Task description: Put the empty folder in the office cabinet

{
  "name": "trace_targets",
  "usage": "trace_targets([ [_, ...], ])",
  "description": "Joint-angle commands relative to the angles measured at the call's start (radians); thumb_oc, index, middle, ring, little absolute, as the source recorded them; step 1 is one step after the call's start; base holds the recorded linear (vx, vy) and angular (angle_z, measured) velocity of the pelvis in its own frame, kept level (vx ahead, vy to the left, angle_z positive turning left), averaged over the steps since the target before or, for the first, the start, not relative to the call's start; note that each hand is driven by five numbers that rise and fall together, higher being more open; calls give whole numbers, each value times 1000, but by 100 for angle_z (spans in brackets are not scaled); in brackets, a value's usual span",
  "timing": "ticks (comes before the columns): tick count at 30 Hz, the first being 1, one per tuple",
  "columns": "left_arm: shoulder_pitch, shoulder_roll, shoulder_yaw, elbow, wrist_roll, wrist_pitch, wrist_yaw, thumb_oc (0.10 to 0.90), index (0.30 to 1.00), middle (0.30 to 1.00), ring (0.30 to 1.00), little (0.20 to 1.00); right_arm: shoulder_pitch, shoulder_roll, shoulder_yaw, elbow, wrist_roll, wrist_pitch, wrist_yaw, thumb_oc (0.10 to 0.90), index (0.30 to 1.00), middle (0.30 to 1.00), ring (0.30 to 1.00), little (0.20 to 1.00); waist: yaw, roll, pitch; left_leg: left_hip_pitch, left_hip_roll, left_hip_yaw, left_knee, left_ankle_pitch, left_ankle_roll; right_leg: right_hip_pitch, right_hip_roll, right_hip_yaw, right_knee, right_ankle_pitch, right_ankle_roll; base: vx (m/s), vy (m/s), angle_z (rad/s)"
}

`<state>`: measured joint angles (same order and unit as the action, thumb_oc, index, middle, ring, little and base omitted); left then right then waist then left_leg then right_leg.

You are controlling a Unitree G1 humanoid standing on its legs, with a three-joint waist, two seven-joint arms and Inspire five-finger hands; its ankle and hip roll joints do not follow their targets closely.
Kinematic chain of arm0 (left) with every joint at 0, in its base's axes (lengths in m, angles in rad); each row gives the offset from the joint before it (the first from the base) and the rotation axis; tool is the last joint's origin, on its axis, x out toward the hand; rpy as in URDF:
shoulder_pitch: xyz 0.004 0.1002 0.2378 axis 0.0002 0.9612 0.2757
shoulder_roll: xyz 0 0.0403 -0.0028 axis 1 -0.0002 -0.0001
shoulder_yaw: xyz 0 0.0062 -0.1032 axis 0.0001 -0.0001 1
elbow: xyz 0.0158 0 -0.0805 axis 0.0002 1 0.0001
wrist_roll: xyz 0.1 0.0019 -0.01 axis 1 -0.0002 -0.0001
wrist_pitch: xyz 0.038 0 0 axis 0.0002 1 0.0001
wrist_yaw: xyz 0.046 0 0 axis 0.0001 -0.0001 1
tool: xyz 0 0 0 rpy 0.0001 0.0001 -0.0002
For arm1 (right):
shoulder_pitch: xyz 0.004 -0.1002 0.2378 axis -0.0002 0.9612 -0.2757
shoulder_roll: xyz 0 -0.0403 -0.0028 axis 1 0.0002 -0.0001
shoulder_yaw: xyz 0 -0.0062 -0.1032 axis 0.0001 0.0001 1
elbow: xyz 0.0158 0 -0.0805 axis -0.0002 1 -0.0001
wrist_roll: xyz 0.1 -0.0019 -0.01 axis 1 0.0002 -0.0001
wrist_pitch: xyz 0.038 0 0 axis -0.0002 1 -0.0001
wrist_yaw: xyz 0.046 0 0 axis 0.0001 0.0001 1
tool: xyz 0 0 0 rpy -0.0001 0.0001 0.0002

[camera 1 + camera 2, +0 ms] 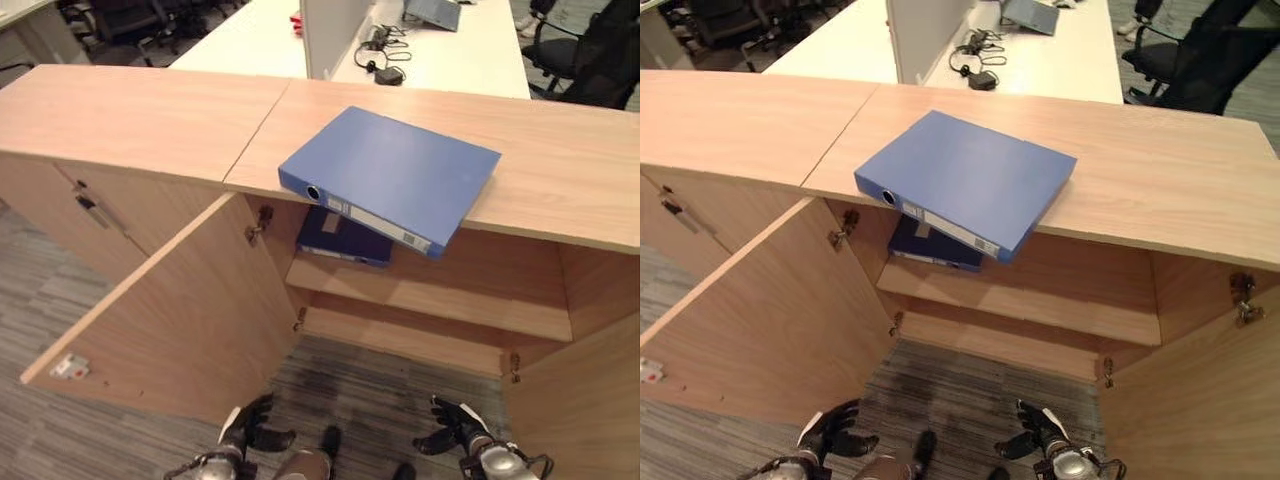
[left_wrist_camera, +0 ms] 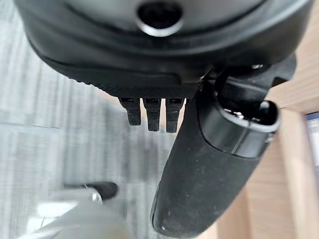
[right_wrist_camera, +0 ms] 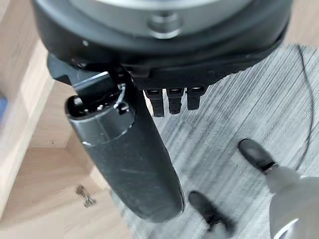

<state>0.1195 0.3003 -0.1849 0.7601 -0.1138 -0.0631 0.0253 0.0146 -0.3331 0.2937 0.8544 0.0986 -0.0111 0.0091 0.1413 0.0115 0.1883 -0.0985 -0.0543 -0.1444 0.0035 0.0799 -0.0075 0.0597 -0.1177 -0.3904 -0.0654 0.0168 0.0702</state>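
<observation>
Blue folder [image 1: 392,176] lies flat on the cabinet top [image 1: 150,115], spine overhanging the open compartment, well above and ahead of both hands. Left hand [image 1: 247,425] and right hand [image 1: 455,428] hang well above the floor, fingers loosely relaxed, empty. A darker folder [image 1: 343,238] sits on the shelf [image 1: 430,297] just beneath.

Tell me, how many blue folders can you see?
2. One blue folder lies flat on top of the cabinet, its spine sticking out over the front edge. A darker blue folder lies on the shelf inside, just below. More may hide deeper inside.
</observation>
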Motion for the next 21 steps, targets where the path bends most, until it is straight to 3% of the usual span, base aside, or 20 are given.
trace_targets([
  [1,-48,85,30,-67,-8,-33,-16,800,900,900,900,900,-87,13,10,-51,-19,-35,4,800,900,900,900,900,36,-66,9,9,-27,-12,111,-177,4,-40,6,32,103,-76,29,-26,89,-39],
  [3,-31,98,38,-82,-10,-28,-24,800,900,900,900,900,-109,34,11,-60,-5,-37,5,800,900,900,900,900,54,-51,17,40,2,30,56,-168,21,-105,-17,-33,234,-72,81,-49,117,-53],
  [5,-35,98,38,-69,-1,-34,-23,800,900,900,900,900,-108,48,8,-67,-11,-31,20,800,900,900,900,900,36,-36,27,87,4,26,-1,-147,37,-153,-63,-58,352,-37,140,-7,139,-58],
  [6,-22,98,48,-66,24,-33,-20,800,900,900,900,900,-93,55,-2,-82,-32,-29,22,800,900,900,900,900,36,-21,20,139,10,45,-52,-158,50,-150,-152,-122,403,19,180,19,103,-34],
  [7,-21,98,48,-67,25,-33,-20,800,900,900,900,900,-92,55,-2,-83,-33,-29,22,800,900,900,900,900,35,-21,23,143,9,44,-55,-157,50,-148,-155,-122,407,16,181,71,11,-20],
  [8,-15,95,58,-75,22,-31,-20,800,900,900,900,900,-80,61,-4,-78,-37,-26,26,800,900,900,900,900,55,-12,16,162,21,54,-68,-179,46,-85,-230,-195,383,7,155,0,0,0],
  [9,-14,96,56,-77,22,-30,-21,800,900,900,900,900,-79,61,-5,-78,-37,-27,26,800,900,900,900,900,55,-12,24,163,17,56,-64,-170,49,-77,-234,-208,378,16,144,-33,-75,-18],
  [10,-19,97,51,-80,18,-34,-18,800,900,900,900,900,-71,59,-16,-68,-38,-24,19,800,900,900,900,900,54,-14,12,147,10,55,-77,-154,53,-62,-257,-180,329,70,142,-76,-32,-16],
  [11,-19,97,51,-80,18,-34,-18,800,900,900,900,900,-71,59,-16,-69,-38,-24,19,800,900,900,900,900,55,-14,11,146,11,57,-77,-155,53,-63,-256,-179,328,71,142,-25,-70,-12],
  [15,-25,98,37,-83,24,-41,-17,800,900,900,900,900,-54,42,-26,-66,-38,-23,12,800,900,900,900,900,35,-25,-27,134,13,51,-80,-151,38,-53,-232,43,183,89,151,47,-117,-7],
  [21,-29,84,44,-49,11,-41,-8,800,900,900,900,900,-55,37,-16,-62,-44,-19,13,800,900,900,900,900,47,-35,-44,126,48,59,-88,-144,9,-11,-213,20,66,69,149,30,-170,-14],
])
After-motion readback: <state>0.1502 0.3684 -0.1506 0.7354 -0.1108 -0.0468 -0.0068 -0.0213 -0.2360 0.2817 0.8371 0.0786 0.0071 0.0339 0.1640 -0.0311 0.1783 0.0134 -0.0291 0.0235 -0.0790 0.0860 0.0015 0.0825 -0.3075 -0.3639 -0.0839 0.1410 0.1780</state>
